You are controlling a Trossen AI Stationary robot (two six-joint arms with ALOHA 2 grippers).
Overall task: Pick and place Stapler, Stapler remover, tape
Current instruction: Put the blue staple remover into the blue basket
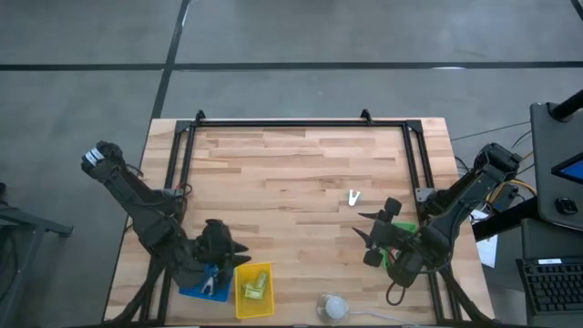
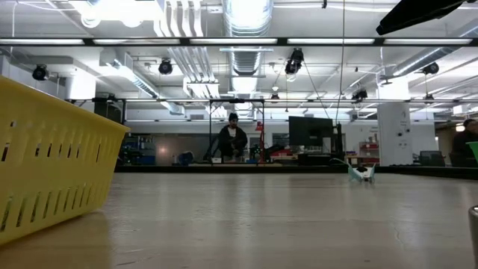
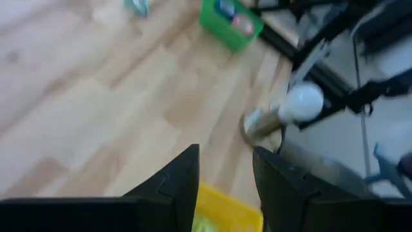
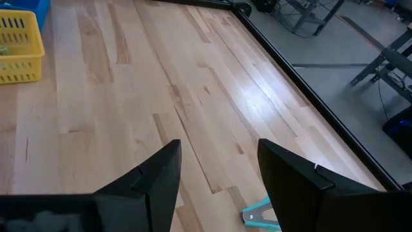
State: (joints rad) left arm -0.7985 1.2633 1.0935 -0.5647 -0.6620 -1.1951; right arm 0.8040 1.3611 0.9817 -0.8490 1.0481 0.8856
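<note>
Our right hand, fingers parted and empty, hovers near the staple remover mid-table; our left hand moves, part open, from above the yellow basket toward mid-table. Next: swing the left hand across toward the staple remover.

Both arms are black and chunky, built from jointed segments, with dark cables along them; each ends in two flat, wedge-shaped black fingers.
</note>
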